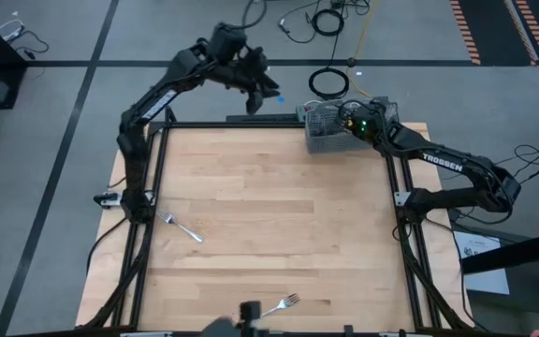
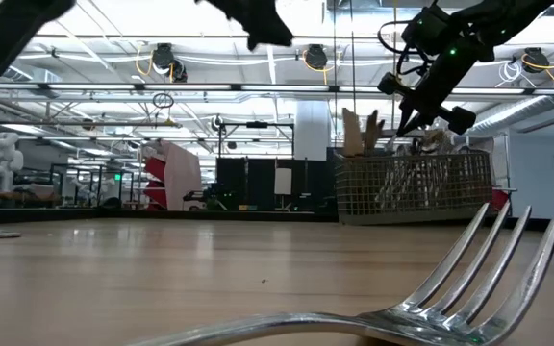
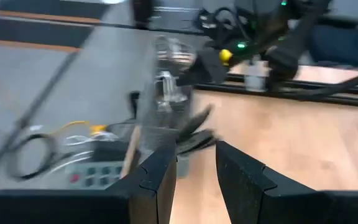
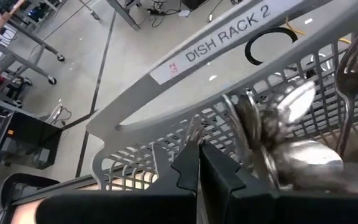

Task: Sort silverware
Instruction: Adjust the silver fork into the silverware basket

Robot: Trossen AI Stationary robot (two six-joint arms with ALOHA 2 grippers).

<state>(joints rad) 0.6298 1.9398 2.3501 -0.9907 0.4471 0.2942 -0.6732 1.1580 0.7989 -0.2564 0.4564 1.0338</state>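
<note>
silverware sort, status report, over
Right gripper shut, over the caddy. Left gripper open, empty, raised past the far edge. Two forks on the table. Nothing blocking.

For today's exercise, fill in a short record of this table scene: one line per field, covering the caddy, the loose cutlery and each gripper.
caddy: grey mesh caddy at table's far edge, cutlery inside
loose cutlery: fork near left side; second fork at near edge
left gripper: raised beyond the far edge, fingers parted, empty
right gripper: over the caddy, fingers shut

Two shiny forks lie flat on the worktop (image 1: 279, 197): one fork (image 1: 180, 227) near its left side, another fork (image 1: 282, 304) at the front edge. Spoons (image 4: 291, 134) stand bunched in the grey caddy (image 1: 324, 126).
</note>
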